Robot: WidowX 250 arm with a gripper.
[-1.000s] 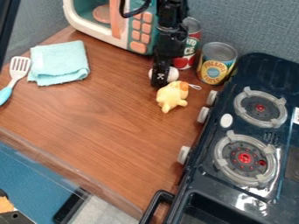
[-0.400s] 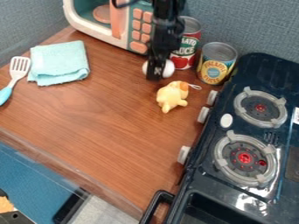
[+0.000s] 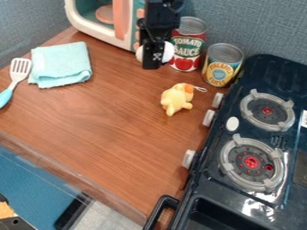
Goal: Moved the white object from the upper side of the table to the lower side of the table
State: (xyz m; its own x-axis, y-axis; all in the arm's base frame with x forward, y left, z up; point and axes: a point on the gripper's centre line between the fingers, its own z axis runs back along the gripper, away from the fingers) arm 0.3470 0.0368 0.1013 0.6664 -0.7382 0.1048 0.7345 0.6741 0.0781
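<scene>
The black gripper (image 3: 153,58) hangs near the top centre of the view, in front of the toy microwave and left of the tomato sauce can. It is shut on the white object (image 3: 168,52), a rounded thing that sticks out on both sides of the fingers. Its middle is hidden behind the near finger. The object looks raised off the brown table (image 3: 102,121), though its height is hard to judge.
A yellow plush toy (image 3: 176,99) lies below and right of the gripper. Two cans, the tomato sauce (image 3: 187,47) and another (image 3: 222,65), stand beside the stove (image 3: 240,130). At left are a blue cloth (image 3: 60,65) and a spatula (image 3: 19,71); the microwave (image 3: 96,29) is behind.
The gripper and the white object have moved together up the view and slightly left, away from the plush toy. Everything else has stayed where it was.
</scene>
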